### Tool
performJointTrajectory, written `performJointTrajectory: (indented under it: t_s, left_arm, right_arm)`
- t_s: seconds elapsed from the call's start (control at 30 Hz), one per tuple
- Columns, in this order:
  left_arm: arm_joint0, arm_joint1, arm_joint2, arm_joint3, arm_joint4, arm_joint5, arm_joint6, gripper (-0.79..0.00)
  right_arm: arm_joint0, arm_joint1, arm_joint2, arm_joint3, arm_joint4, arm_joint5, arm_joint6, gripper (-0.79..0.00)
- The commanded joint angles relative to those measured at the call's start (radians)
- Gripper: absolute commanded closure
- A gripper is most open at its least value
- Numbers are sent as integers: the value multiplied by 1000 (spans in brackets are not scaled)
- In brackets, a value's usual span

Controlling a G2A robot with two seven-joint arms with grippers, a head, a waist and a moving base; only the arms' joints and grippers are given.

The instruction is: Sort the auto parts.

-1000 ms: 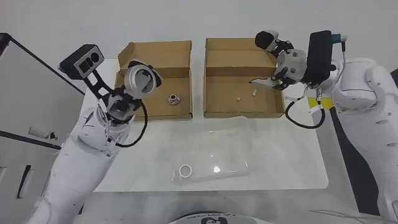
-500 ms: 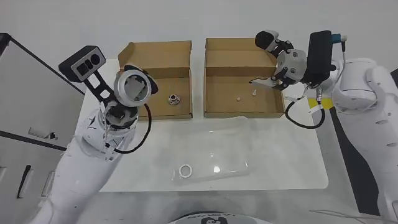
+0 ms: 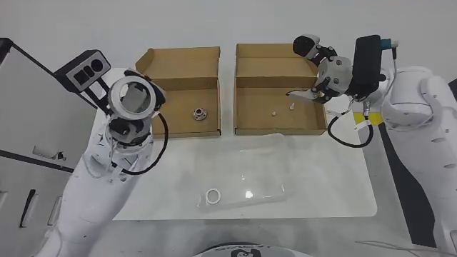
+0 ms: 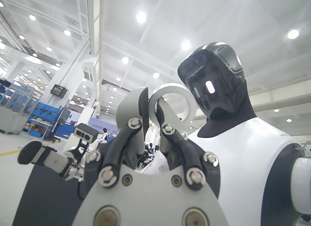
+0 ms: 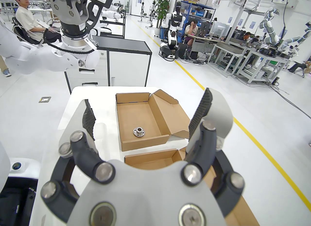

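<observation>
My left gripper [image 4: 151,108] is shut on a large white ring [image 4: 172,93], held up off the table with its face toward the overhead camera. In the top view the left gripper [image 3: 136,106] and its ring [image 3: 116,91] hang over the table's left side, just left of the left cardboard box [image 3: 178,63]. A metal flange [image 3: 198,113] lies in that box. My right gripper [image 5: 148,117] is open and holds nothing, above the right cardboard box [image 3: 278,61], which holds two small pale parts [image 3: 291,104]. A small white ring [image 3: 212,196] lies near the table's front.
A clear plastic bag [image 3: 250,178] lies flat on the white table [image 3: 328,185], with the small ring at its left end. In the right wrist view the left box [image 5: 126,115] with the flange [image 5: 138,131] lies ahead, and the left arm [image 5: 70,18] rises beyond it.
The left arm has carried the large white ring leftward, from over the left box's edge to beside it, and turned its wrist. The right arm has stayed still.
</observation>
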Motion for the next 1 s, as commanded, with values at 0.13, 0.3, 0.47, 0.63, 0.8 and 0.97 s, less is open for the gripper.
performJointTrajectory:
  t_s: [0.13, 0.3, 0.47, 0.63, 0.8, 0.97]
  left_arm:
    - [10, -7, 5, 12, 65, 35, -8, 0]
    - [11, -15, 14, -13, 65, 44, 21, 0]
    - [17, -23, 12, -24, 13, 21, 67, 0]
    - [22, -28, 3, -30, -9, 13, 79, 0]
    - [22, -33, 5, -35, -22, 16, 75, 0]
    - [22, -33, 5, -35, -22, 16, 75, 0]
  right_arm:
    - [0, 0, 0, 0, 0, 0, 0, -785]
    - [0, 0, 0, 0, 0, 0, 0, -785]
    - [0, 0, 0, 0, 0, 0, 0, -785]
    - [0, 0, 0, 0, 0, 0, 0, -785]
    - [0, 0, 0, 0, 0, 0, 0, -785]
    - [0, 0, 0, 0, 0, 0, 0, -785]
